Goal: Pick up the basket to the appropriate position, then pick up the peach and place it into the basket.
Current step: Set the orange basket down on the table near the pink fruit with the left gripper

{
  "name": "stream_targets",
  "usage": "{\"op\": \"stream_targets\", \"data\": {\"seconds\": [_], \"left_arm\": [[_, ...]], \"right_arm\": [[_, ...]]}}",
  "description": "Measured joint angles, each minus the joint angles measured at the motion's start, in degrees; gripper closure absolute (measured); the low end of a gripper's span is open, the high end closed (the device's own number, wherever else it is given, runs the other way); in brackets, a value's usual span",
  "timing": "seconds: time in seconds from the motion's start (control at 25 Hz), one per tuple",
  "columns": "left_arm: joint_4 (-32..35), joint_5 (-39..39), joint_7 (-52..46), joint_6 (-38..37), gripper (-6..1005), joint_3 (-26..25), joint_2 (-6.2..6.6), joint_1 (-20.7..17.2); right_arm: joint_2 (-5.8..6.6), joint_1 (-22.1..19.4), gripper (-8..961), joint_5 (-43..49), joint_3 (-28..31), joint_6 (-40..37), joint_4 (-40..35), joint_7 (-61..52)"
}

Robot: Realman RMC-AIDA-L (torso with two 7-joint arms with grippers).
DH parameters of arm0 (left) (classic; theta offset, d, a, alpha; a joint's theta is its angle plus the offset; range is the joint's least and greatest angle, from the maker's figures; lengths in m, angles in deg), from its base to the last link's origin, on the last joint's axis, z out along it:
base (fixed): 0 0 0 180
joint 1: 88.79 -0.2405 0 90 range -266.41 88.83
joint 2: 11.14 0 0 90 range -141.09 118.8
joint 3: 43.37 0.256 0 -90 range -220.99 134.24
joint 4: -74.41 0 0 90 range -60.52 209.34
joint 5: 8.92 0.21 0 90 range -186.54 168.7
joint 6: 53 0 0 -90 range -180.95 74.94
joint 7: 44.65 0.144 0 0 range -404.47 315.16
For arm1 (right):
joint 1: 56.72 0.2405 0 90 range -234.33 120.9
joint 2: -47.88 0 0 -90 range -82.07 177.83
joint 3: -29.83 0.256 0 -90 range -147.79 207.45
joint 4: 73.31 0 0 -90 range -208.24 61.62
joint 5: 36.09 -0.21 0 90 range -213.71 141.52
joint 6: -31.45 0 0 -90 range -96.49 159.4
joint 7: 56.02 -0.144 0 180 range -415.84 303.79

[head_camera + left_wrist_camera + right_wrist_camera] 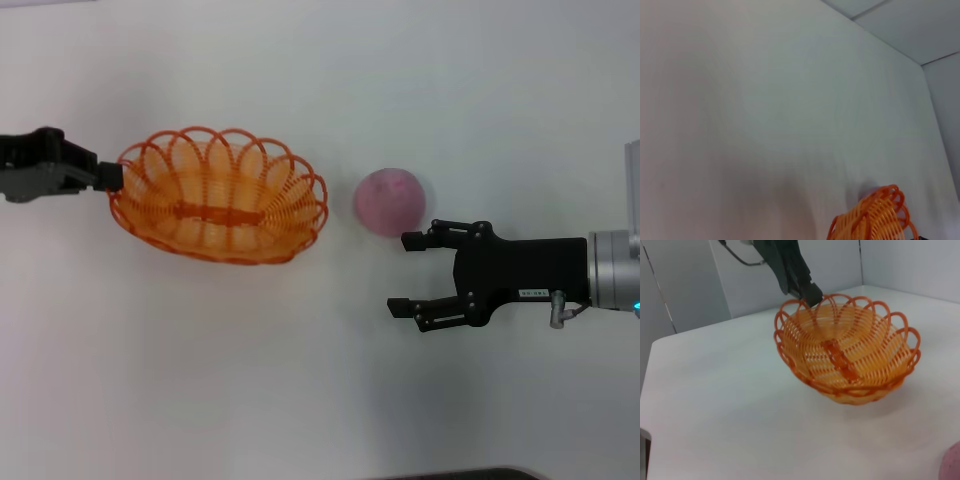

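While my left gripper (112, 177) clamps the oval orange wire basket's (220, 195) nine-o'clock rim, I hold the spread-fingered right gripper (405, 273) still beside the round pink fuzzy peach (390, 201) at eleven o'clock.

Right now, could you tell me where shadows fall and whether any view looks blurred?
Head view: even light; faint shadow under the right gripper, open beside the peach.
Right wrist view: soft shadow beneath the basket, which looks tilted, its near side off the table; left gripper at its rim.
Left wrist view: smeared, basket edge soft.
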Motion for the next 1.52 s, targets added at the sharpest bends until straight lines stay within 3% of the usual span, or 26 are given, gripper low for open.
{"op": "stream_targets", "data": {"seconds": [0.44, 0.92, 1.52], "left_arm": [[1.07, -4.88, 0.59, 0.69, 936, 0.28, -3.15, -5.07], [0.43, -5.58, 2.24, 2.56, 926, 1.18, -4.86, -7.97], [-0.82, -5.19, 2.50, 5.50, 914, 2.82, -5.74, -8.79]], "right_arm": [[-0.01, 0.01, 28, -0.04, 0.10, 0.00, 0.01, -0.02], [-0.09, 0.04, 29, -0.02, -0.29, -0.32, 0.00, -0.02], [-0.09, -0.08, 28, 0.00, -0.55, -0.77, 0.06, -0.02]]}}
